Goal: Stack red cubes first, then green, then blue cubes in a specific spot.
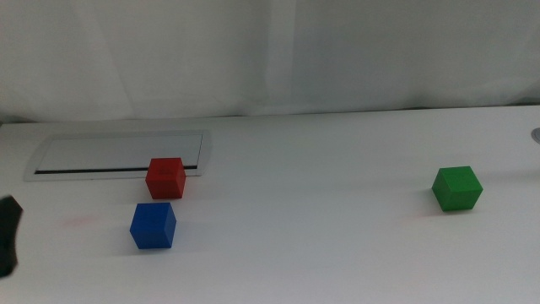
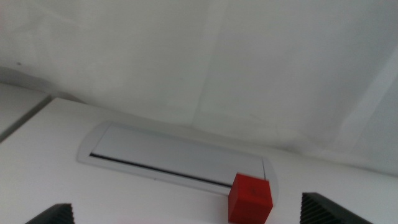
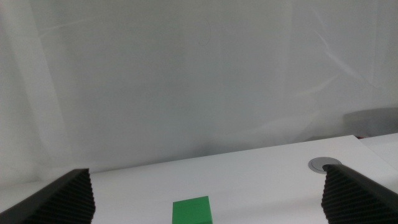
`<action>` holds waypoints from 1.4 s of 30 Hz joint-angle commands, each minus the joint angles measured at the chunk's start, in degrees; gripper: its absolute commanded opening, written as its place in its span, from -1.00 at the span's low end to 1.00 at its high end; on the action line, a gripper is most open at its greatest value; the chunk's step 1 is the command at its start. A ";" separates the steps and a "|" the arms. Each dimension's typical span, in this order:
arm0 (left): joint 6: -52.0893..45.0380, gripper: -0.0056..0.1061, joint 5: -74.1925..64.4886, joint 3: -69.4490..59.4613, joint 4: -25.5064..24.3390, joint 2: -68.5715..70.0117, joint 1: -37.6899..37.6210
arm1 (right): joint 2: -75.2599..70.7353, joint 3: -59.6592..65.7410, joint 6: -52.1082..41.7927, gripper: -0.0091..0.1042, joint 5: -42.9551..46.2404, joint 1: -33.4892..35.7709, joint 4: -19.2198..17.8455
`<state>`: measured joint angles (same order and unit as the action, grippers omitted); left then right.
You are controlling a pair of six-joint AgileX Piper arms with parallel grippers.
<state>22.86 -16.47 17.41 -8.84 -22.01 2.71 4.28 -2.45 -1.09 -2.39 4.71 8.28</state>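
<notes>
1. Red cube — on the white counter, touching the front edge of the grey-framed slot panel near its right end. Faces plain; no writing.
2. Blue cube — just in front of the red cube, apart from it, with a narrow strip of bare counter between. No label.
3. Green cube — far to the right, well apart from the other two; open counter on every side. No label.
4. Wide bare stretch of counter between the blue cube and the green cube, running to the near edge of the middle view.
5. Left tool — jaws spread wide, nothing between them; the red cube lies ahead, off toward one jaw. In the middle view only a dark tip shows at the left edge.
6. Right tool — jaws wide apart and empty, green cube ahead between them.
7. White curtain — closes the counter's far edge.
8. Round grey grommet — set in the counter, beyond the green cube.
</notes>
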 commanded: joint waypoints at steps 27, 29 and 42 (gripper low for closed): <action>-4.87 0.72 -28.14 61.90 4.11 -56.14 -14.50 | -0.11 0.30 -0.37 0.98 0.59 -0.21 -0.35; -2.16 0.72 -31.23 64.43 0.58 -59.95 -16.59 | -0.11 0.30 -0.37 0.98 0.59 -0.21 -0.35; 1.59 0.72 -36.02 70.88 -2.84 -78.86 -18.74 | -0.11 0.30 -0.37 0.98 0.59 -0.21 -0.35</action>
<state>23.47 -52.27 87.86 -11.33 -99.58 -15.91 4.28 -2.45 -1.09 -2.26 4.71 8.28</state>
